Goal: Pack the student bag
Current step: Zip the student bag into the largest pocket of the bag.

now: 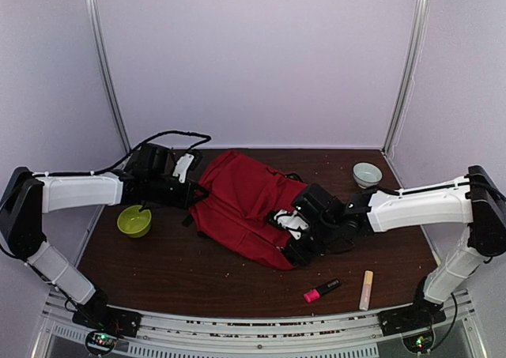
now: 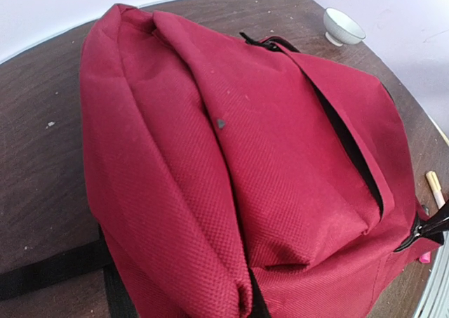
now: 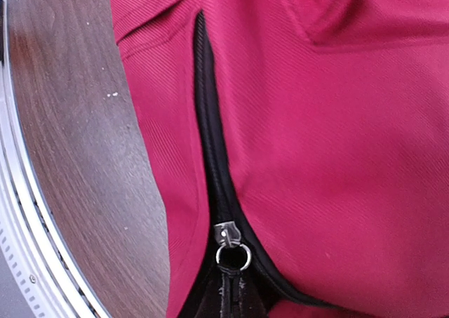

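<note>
The student bag (image 1: 245, 204) is a red backpack lying flat on the middle of the dark table. My left gripper (image 1: 192, 194) is at the bag's left edge. In the left wrist view the bag (image 2: 231, 156) fills the frame and a pinched fold of its fabric (image 2: 249, 293) runs down to the jaws, which are out of frame. My right gripper (image 1: 294, 247) is at the bag's near right corner. In the right wrist view the black zipper pull (image 3: 231, 290) is taut from the slider (image 3: 228, 235) toward the hidden fingers. The zipper (image 3: 210, 142) gapes slightly.
A green bowl (image 1: 134, 220) sits left of the bag. A white bowl (image 1: 367, 174) stands at the back right and shows in the left wrist view (image 2: 343, 27). A pink marker (image 1: 321, 290) and a cream stick (image 1: 367, 289) lie near the front edge. A black strap (image 2: 49, 269) trails left.
</note>
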Robot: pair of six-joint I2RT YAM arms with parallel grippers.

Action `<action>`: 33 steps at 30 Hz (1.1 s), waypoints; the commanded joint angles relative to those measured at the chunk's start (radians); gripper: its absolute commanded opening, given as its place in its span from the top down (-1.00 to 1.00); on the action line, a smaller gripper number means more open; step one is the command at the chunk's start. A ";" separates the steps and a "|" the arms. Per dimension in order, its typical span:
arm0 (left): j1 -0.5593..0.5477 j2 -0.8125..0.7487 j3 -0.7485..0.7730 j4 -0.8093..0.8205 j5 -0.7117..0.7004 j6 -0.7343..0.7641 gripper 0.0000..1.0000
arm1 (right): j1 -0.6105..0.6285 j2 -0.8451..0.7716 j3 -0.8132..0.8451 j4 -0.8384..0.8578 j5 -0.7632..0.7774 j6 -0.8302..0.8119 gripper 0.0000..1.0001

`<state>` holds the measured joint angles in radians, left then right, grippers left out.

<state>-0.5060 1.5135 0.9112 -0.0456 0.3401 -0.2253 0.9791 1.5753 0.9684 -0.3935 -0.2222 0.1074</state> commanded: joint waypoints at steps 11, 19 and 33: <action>0.074 -0.024 0.018 -0.020 -0.043 0.046 1.00 | -0.030 -0.221 -0.182 -0.158 0.094 0.077 1.00; 0.109 -0.037 -0.004 -0.034 -0.028 0.057 1.00 | -0.033 -0.234 -0.214 -0.098 0.045 0.113 1.00; -0.073 -0.345 -0.127 0.139 -0.116 0.161 -0.95 | -0.040 -0.184 -0.169 0.008 -0.078 0.136 1.00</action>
<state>-0.4500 1.2385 0.7807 0.0093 0.3027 -0.2092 0.9463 1.3823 0.7830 -0.3969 -0.2493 0.2356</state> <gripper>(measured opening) 0.977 0.018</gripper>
